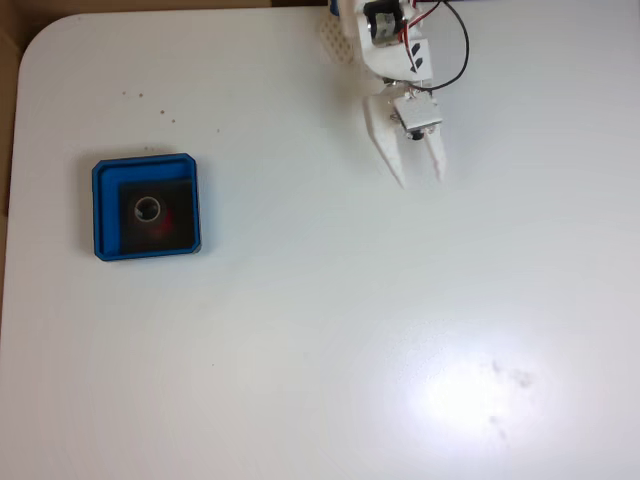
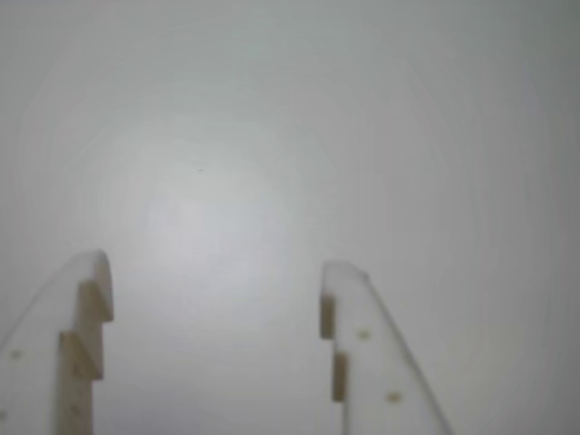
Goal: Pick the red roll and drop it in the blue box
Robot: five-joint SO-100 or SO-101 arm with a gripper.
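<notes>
The white claw (image 1: 420,182) hangs with its 2 fingers spread apart, holding nothing.

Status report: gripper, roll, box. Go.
Gripper open, empty, over bare table. Red roll inside blue box, far left in fixed view. Nothing in the way.

Arm (image 1: 385,30) cut off at top edge.

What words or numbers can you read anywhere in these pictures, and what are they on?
No words or numbers can be read.
Small black marks sit on the white arm above the end effector in the fixed view; too small and blurred to read.
The blue box, the red roll inside it and the white table carry no text.
</notes>
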